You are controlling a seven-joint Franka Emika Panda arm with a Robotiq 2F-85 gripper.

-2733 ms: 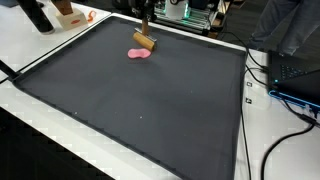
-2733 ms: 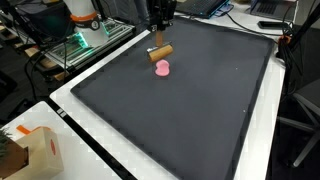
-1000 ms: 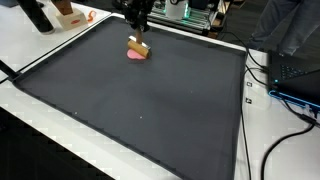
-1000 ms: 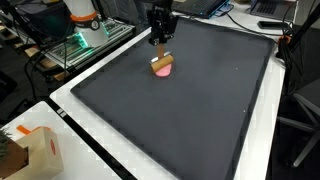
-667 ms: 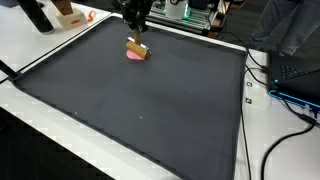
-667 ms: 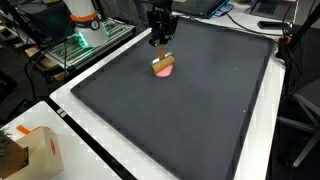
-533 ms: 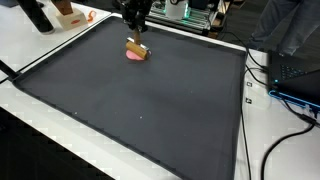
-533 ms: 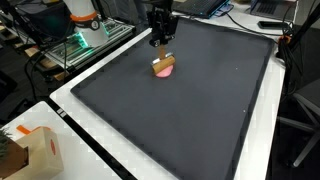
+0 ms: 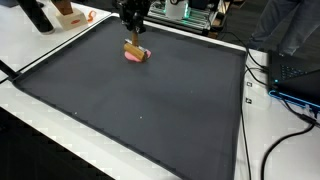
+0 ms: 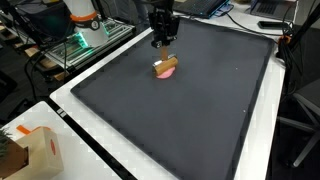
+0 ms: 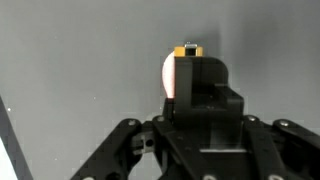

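The wooden roller (image 9: 136,51) is lying across the pink piece (image 9: 131,57), toward the far side of the black mat (image 9: 140,110). The tool (image 9: 133,40) is hanging right over the roller. Whether its fingers are spread or pressed together cannot be told.

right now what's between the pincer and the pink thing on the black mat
The wooden roller: in both exterior views it sits directly under the pincer and rests on the pink piece. The pincer grips it.
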